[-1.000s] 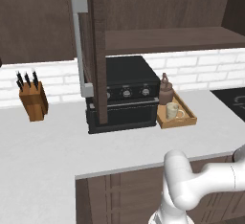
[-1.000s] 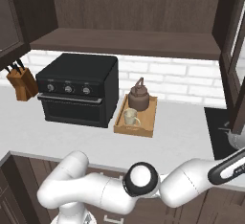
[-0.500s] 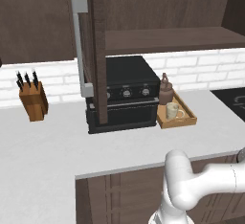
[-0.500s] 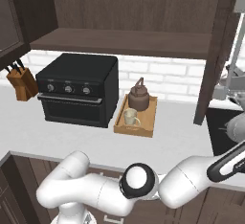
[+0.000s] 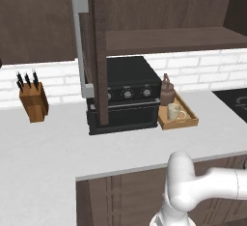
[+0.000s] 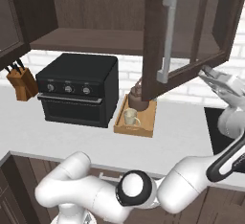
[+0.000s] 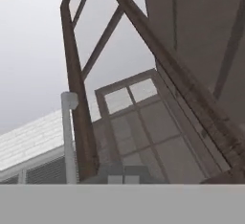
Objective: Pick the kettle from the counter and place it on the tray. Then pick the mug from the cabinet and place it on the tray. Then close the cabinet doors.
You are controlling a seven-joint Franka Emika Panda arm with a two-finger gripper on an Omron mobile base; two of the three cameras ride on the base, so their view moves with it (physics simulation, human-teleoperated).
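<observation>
The brown kettle (image 5: 166, 91) and the cream mug (image 5: 174, 111) both stand in the wooden tray (image 5: 189, 120) on the counter (image 5: 58, 148), right of the oven. From the right, the kettle (image 6: 136, 99) is half hidden behind the swung right cabinet door (image 6: 184, 31), while the mug (image 6: 129, 117) and tray (image 6: 139, 129) show below it. My gripper (image 6: 206, 72) is shut, holds nothing, and presses against that door's lower right corner on its outer side. The left cabinet door (image 5: 94, 51) stands open, edge-on. The cabinet shelf (image 6: 91, 41) is bare.
A black oven (image 5: 124, 94) sits on the counter under the cabinet. A wooden knife block (image 5: 33, 102) stands at the far left. A dark stovetop (image 5: 236, 99) lies at the right. The door's grey bar handle (image 7: 70, 139) appears close in the hand view.
The right cabinet door has swung inward toward the cabinet, now covering part of the kettle in the right base view. My hand followed it leftward. The left door has not moved.
</observation>
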